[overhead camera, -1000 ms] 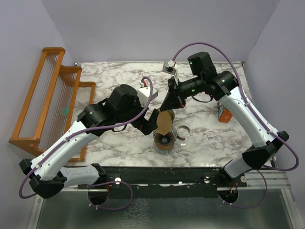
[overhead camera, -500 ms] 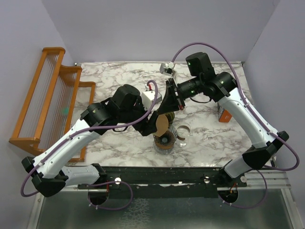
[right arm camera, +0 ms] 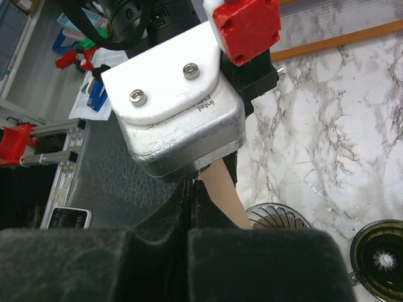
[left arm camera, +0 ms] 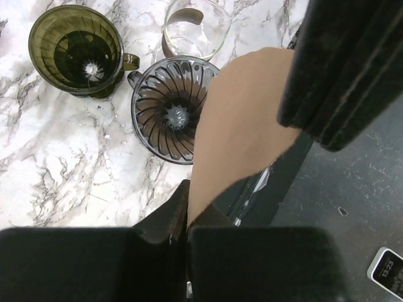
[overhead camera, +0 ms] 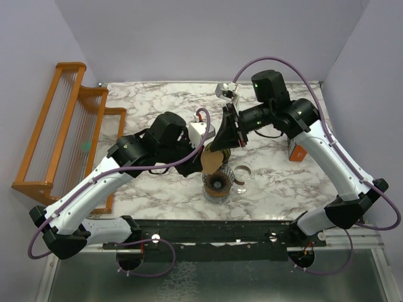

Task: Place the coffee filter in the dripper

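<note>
A flat tan paper piece is gripped from two sides and held off the marble counter. Its lower edge is clamped between the closed fingers of the left gripper. Its upper corner is pinched by the right gripper, whose fingers are pressed together with the paper showing just beyond them. In the overhead view the two grippers are seen meeting above the middle of the counter, and the paper is seen hanging between them.

The dripper, olive-green and translucent, is seen upright on the counter in both wrist views, with nothing inside but its ribbed wall and drain hole. It is set just beside a grey ribbed cone, with their small handles turned toward each other. Whether the two touch cannot be told. A clear glass cup is placed close to both. The paper is held over the rim of the grey cone and apart from the dripper. From above, the dripper is partly hidden under the grippers.

A wooden rack is stood along the counter's left edge, and a small orange box is seen near the right edge.
</note>
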